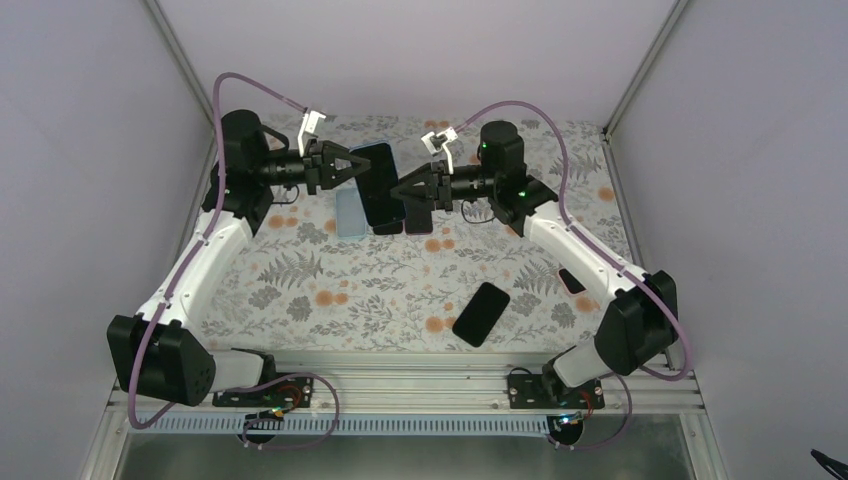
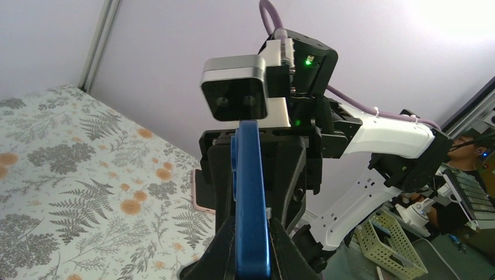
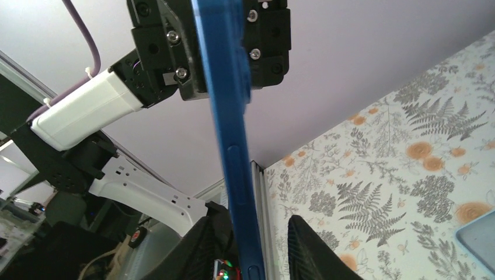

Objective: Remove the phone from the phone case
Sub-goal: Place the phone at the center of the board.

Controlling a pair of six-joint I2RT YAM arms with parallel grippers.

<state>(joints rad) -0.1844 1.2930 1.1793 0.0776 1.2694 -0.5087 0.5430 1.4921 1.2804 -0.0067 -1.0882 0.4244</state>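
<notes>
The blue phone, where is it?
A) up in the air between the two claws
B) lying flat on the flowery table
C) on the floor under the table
A: the blue phone is up in mid-air, pinched at one end by the left claw, with the fingers of the right claw on either side of its other end.

Floral table (image 1: pixel 300 290) — black phone (image 1: pixel 481 313) and pale-blue case (image 1: pixel 347 215) lying well apart

blue cased phone (image 3: pixel 233 134) edge-on | left gripper (image 3: pixel 225 52) clamps top; right gripper (image 3: pixel 257 216) straddles bottom, ajar
</notes>
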